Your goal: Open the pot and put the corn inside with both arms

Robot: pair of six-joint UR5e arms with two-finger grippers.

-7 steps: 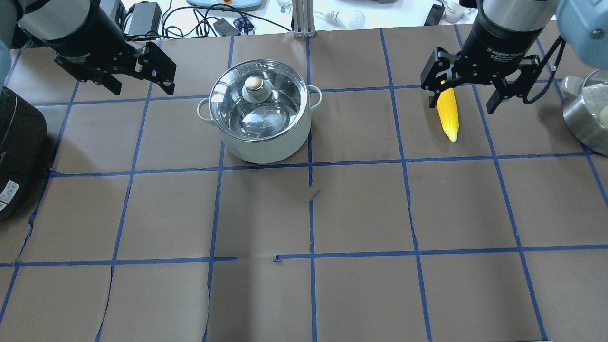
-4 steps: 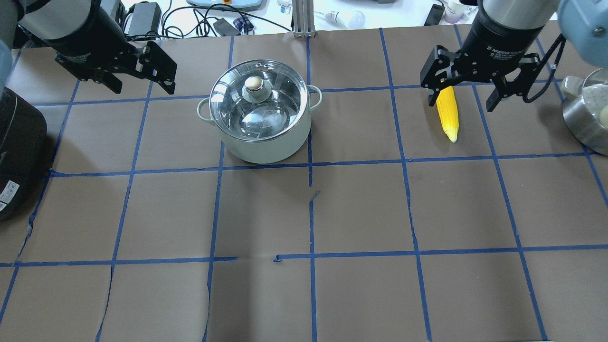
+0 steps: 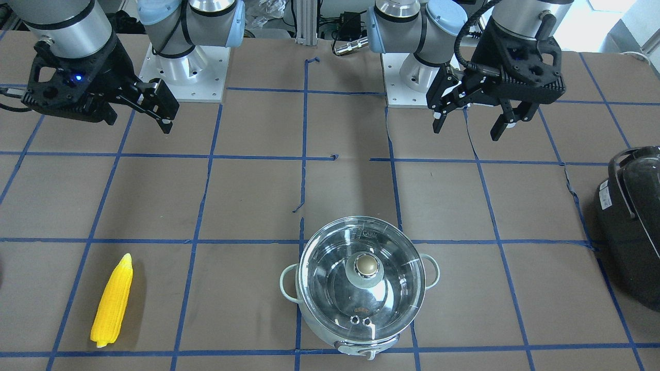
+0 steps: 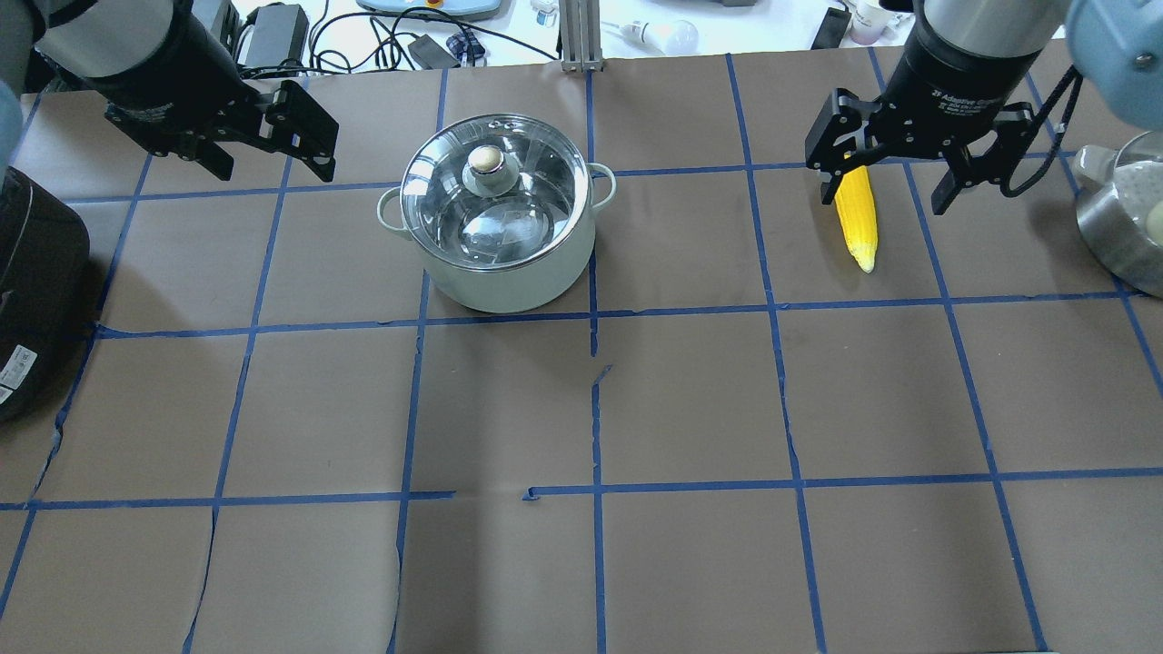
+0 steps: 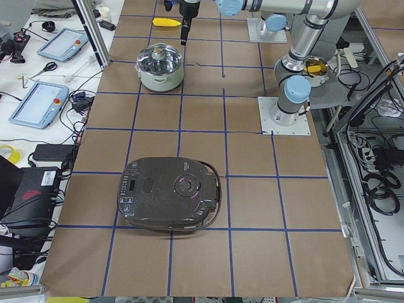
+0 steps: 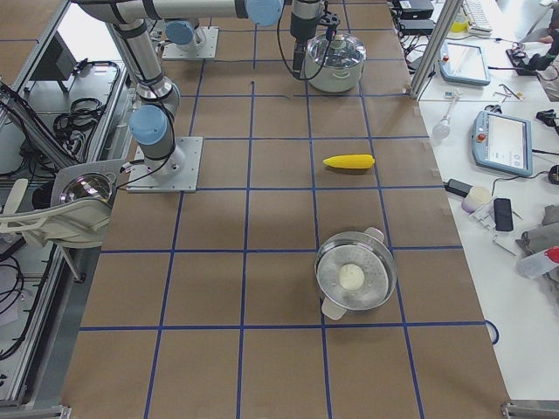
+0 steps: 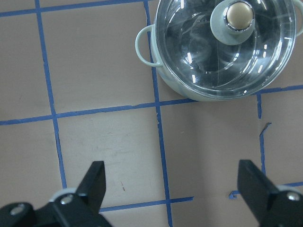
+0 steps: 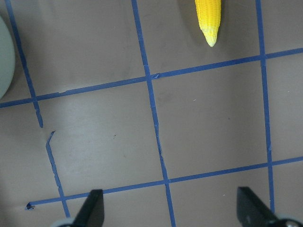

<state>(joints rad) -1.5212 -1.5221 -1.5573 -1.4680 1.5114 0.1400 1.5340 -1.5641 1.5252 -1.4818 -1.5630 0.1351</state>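
Observation:
The mint-green pot (image 4: 498,245) stands at the far middle of the table with its glass lid (image 4: 522,213) and brass knob (image 4: 485,160) on. It also shows in the front view (image 3: 361,330) and the left wrist view (image 7: 222,47). The yellow corn (image 4: 857,218) lies flat at the far right, and shows in the front view (image 3: 112,301) and the right wrist view (image 8: 208,19). My left gripper (image 4: 268,168) hangs open and empty, high and left of the pot. My right gripper (image 4: 883,200) hangs open and empty, high and short of the corn's pointed end.
A black glossy appliance (image 4: 32,291) sits at the table's left edge. A steel pot with a pale lump inside (image 4: 1122,218) sits at the right edge. Brown paper with blue tape lines (image 4: 595,409) covers the table. Cables and devices lie beyond the far edge.
Both grippers stay open and have barely shifted. The pot, its lid and the corn have not moved.

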